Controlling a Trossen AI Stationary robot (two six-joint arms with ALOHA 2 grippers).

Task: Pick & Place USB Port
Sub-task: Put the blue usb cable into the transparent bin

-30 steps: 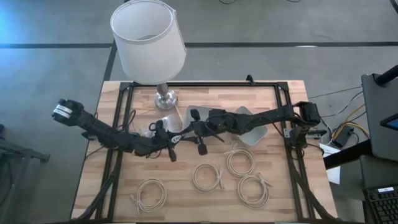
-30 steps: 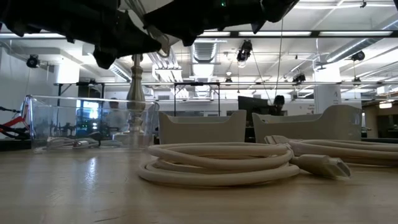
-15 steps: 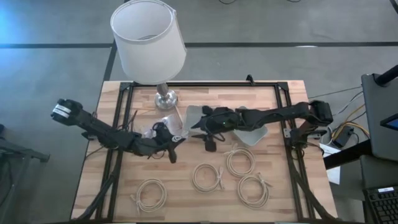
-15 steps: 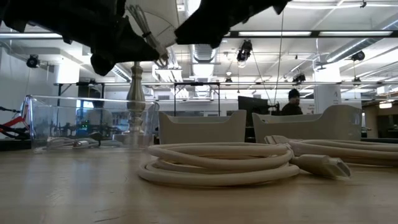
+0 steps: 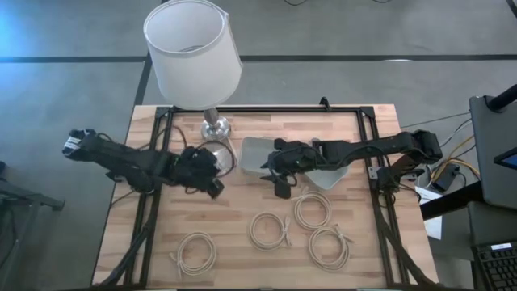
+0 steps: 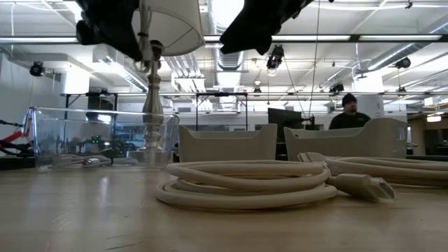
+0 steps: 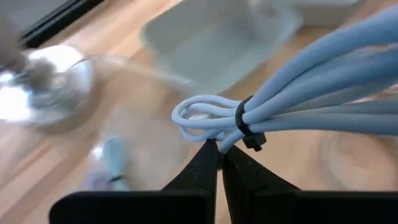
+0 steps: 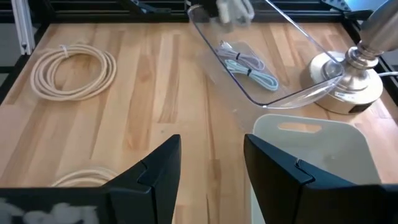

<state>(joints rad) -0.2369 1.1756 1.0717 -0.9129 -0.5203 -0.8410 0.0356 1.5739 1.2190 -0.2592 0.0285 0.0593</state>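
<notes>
Since half a second ago: left gripper [image 5: 212, 187] pulled back toward the lamp base [image 5: 215, 127] and the clear tray [image 5: 212, 155], right gripper [image 5: 279, 184] drawn slightly back toward the near grey bin [image 5: 257, 153].

Left gripper: fingers pressed together on a bundled pale blue USB cable [image 7: 280, 102], pinched at the black tie [image 7: 244, 124] where the loops gather. Bundle lifted off the table, running out from the fingertips across the left wrist view, over blurred wood, with the clear tray and a grey bin [image 7: 217, 37] beyond. Position in the high view: over the near edge of the clear tray, just in front of the lamp base.

Right gripper: fingers [image 8: 149, 171] spread apart, holding nothing. Position in the high view: over bare wood at the front edge of the near grey bin [image 8: 314, 152]. Well apart from the held cable.

Clear tray contents in the right wrist view: at least two further bundled cables [image 8: 245, 63], lying flat on the bottom.

Elsewhere on the table [image 5: 161, 234]: four cream cable coils, nearest the front edge, one at the left [image 5: 196, 252], three toward the right [image 5: 270, 229], [image 5: 313, 210], [image 5: 329, 247]. None touched by either gripper.

Second grey bin [image 5: 333, 172]: partly hidden under the right arm.

Background in the low view: one person [image 6: 348, 112] seated far behind the bins.
</notes>
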